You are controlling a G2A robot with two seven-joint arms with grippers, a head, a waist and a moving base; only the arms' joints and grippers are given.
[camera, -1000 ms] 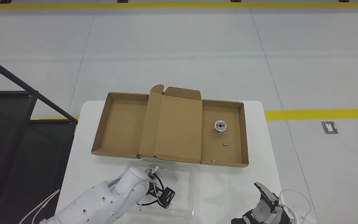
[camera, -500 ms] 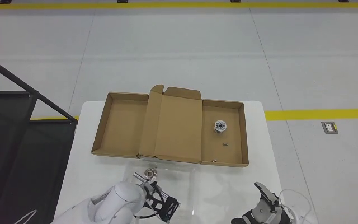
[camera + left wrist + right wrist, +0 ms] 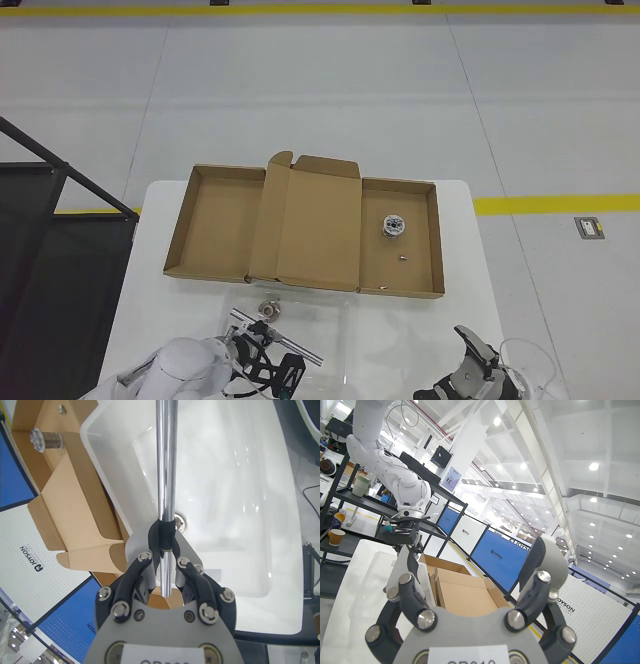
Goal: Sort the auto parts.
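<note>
Left claw: the left gripper [image 3: 163,541] is clamped on a chrome rod [image 3: 166,462]. It grips near the middle, so the rod juts out on both sides of the fingertips.
Rod: it is held roughly level over the clear bin [image 3: 237,500], which sits at the near edge of the table [image 3: 465,310], in front of the cardboard box [image 3: 215,225]. Whether the rod touches the bin, I cannot tell.
Why held so: gripping near the middle probably keeps the rod balanced as it leaves the bin, with the fingers kept off the walls.
Ring: a small metal ring [image 3: 180,522] lies just beyond the fingertips, right beside the rod. It seems to be on the bin's floor, near the wall that faces the box.
Box: it is open with its flaps spread, on the far side of the table. Its right compartment holds a knurled cylinder [image 3: 394,225] and a tiny fastener [image 3: 401,256], apparently parts not yet sorted.
Right claw: the right gripper [image 3: 475,560] is spread wide and empty. It tilts upward by the near right corner of the table, well apart from the bin, and looks parked to leave room.
Step judged: lifting the rod out of the bin. A high release could make it roll or knock the ring.
</note>
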